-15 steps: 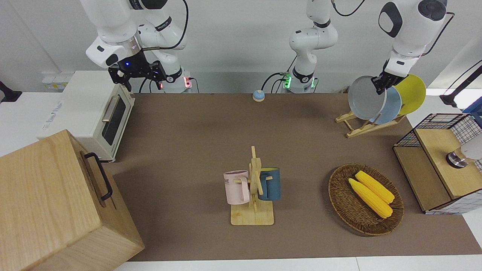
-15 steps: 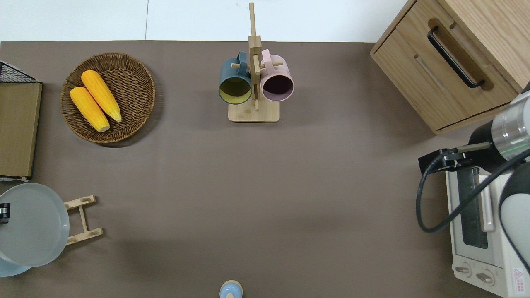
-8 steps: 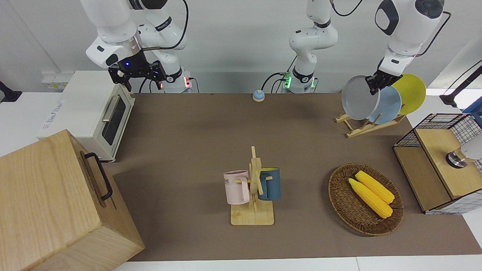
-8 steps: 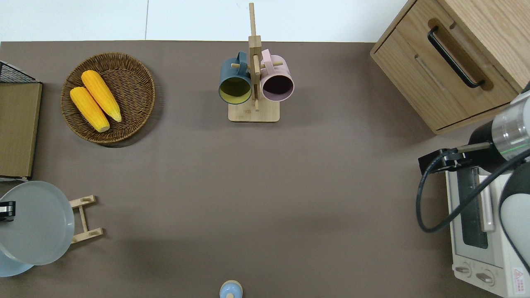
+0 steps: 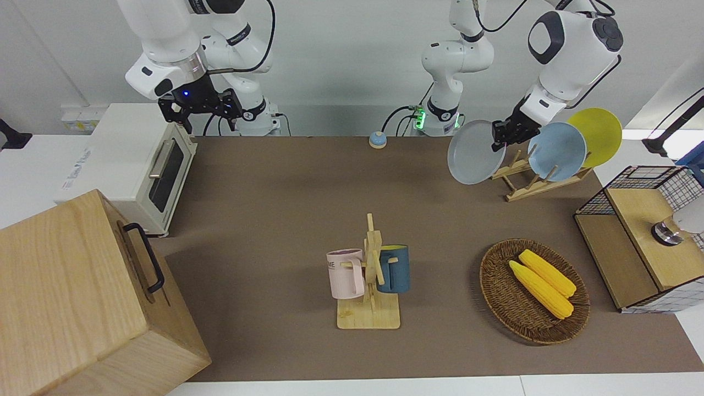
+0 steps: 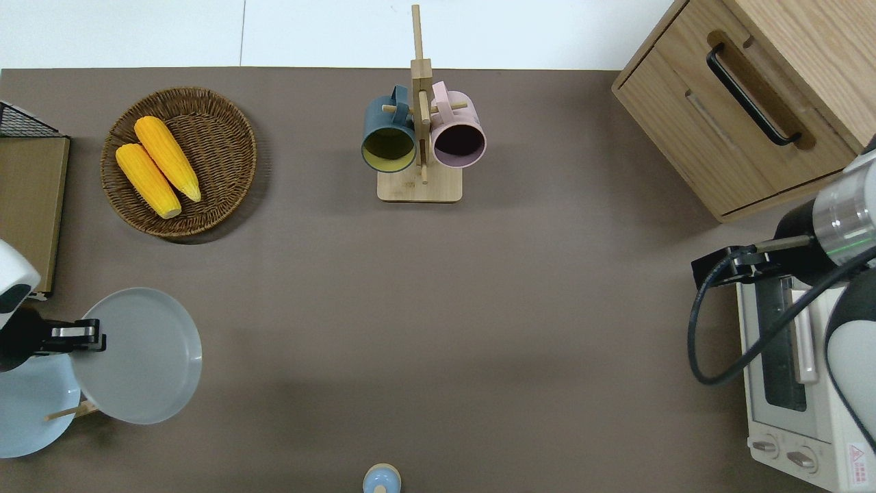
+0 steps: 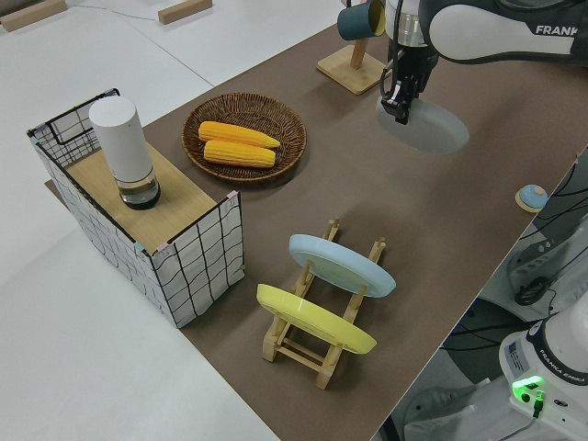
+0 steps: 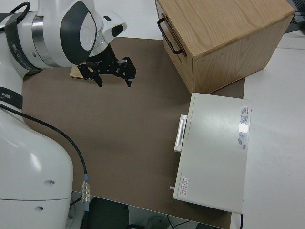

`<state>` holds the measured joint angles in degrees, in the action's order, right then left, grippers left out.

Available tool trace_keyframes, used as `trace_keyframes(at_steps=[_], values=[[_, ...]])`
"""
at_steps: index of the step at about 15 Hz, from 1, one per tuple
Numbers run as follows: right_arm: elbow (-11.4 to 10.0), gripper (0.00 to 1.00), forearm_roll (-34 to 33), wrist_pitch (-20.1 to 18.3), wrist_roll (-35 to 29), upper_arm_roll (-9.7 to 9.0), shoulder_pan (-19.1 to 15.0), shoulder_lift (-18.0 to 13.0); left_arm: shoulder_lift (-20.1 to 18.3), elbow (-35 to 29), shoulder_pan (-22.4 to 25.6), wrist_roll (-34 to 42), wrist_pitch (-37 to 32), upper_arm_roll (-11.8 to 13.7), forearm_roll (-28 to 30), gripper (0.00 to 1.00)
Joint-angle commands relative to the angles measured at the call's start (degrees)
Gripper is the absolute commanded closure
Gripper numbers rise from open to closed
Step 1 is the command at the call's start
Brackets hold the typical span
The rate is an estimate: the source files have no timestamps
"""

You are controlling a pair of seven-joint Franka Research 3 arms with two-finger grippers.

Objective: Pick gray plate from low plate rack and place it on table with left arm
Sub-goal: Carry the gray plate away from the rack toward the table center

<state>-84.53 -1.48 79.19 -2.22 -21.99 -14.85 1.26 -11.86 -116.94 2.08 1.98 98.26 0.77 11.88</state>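
Note:
My left gripper (image 5: 503, 135) is shut on the rim of the gray plate (image 5: 473, 153) and holds it tilted in the air. In the overhead view the plate (image 6: 140, 356) hangs over the brown table (image 6: 410, 308) and the end of the low plate rack (image 5: 528, 184), with the gripper (image 6: 92, 337) at its rim. The rack (image 7: 322, 340) still holds the light-blue plate (image 5: 556, 151) and the yellow plate (image 5: 597, 129) on edge. The left side view shows the gripper (image 7: 401, 108) and gray plate (image 7: 427, 129) well clear of the rack. My right gripper (image 5: 201, 107) is parked and open.
A wicker basket (image 5: 533, 291) with two corn cobs, a mug tree (image 5: 371, 275) with a pink and a blue mug, a wire-sided box (image 5: 649, 236), a wooden cabinet (image 5: 82, 297), a toaster oven (image 5: 137, 165) and a small bell (image 5: 377, 139) stand around the table.
My left gripper has carried the gray plate away from the rack and toward the table's middle, uncovering the light-blue plate. The right arm has not moved.

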Motion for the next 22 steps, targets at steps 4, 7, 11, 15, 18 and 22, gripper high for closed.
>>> trace_keyframes(at_steps=[4,7,11,15,18,22], values=[[0.41,0.017,-0.37,-0.70,-0.68,-1.21,-1.32,-0.12,2.27,-4.35,-1.90,10.30,4.48,0.73,10.97,0.95],[0.41,0.017,-0.37,-0.62,-0.68,-1.21,-1.32,-0.12,5.09,-6.09,-0.85,20.48,5.79,1.78,13.86,0.94],[0.41,0.017,-0.37,-0.62,-0.68,-1.13,-1.32,-0.12,5.53,-13.83,-0.41,25.88,14.57,1.78,17.74,0.94],[0.41,0.017,-0.37,-0.62,-0.68,-1.13,-1.32,-0.12,9.30,-15.07,-0.24,29.30,17.14,1.78,17.92,0.94],[0.41,0.017,-0.37,-0.62,-0.68,-1.21,-1.32,-0.12,9.93,-14.98,-0.14,29.58,17.23,1.78,17.92,0.84],[0.41,0.017,-0.37,-0.62,-0.68,-1.21,-1.32,-0.12,10.02,-14.89,0.03,29.49,17.14,1.87,17.74,0.34]])
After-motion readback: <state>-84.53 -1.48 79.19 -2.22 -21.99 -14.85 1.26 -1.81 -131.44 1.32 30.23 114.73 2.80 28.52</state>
